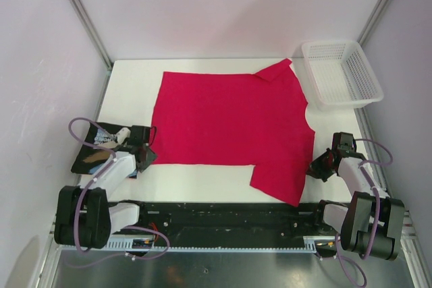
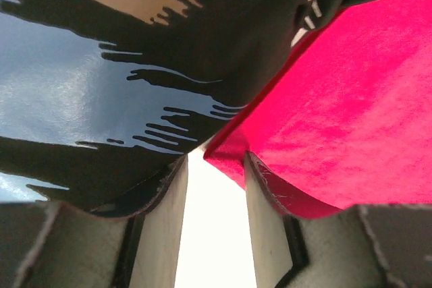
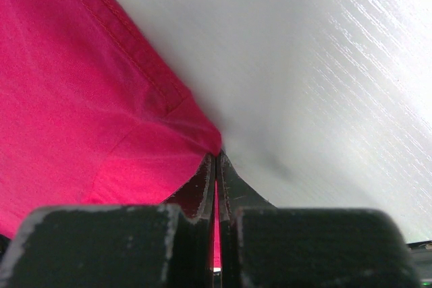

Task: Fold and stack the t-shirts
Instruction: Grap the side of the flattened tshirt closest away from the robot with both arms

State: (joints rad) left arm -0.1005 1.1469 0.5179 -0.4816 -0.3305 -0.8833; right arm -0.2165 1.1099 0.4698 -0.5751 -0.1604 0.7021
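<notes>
- Left wrist view: your left gripper [image 2: 216, 166] stands partly open with nothing held in it. Bare white table [image 1: 128, 79] shows through the gap between its fingers [image 2: 162, 234].
- One finger sits at the edge of the black shirt [image 2: 202, 52], the other at a corner of the crimson shirt [image 2: 351, 99]. The crimson corner reaches into the gap, while the black shirt stays to one side. You cannot tell from here whether either fingertip is tucked under cloth.
- Right wrist view: your right gripper [image 3: 216, 160] is closed tight. A sliver of red shows between its fingers, so it looks to have pinched the crimson shirt at a hemmed corner.
- Top view: the crimson shirt lies spread flat across the middle of the table. It is unfolded apart from a small turn-over at the far sleeve. Your left gripper is at its near left corner, and your right gripper is at its right edge, just beside the near sleeve.
- The black shirt is a compact bundle at the left edge of the table, print up, touching or just beside your left gripper. That one looks folded and done.
- By my reckoning you are about halfway. The crimson shirt has every fold to come, and then the two need stacking.
- The white mesh basket [image 1: 341, 102] sits at the far right corner, well apart from both grippers.
</notes>
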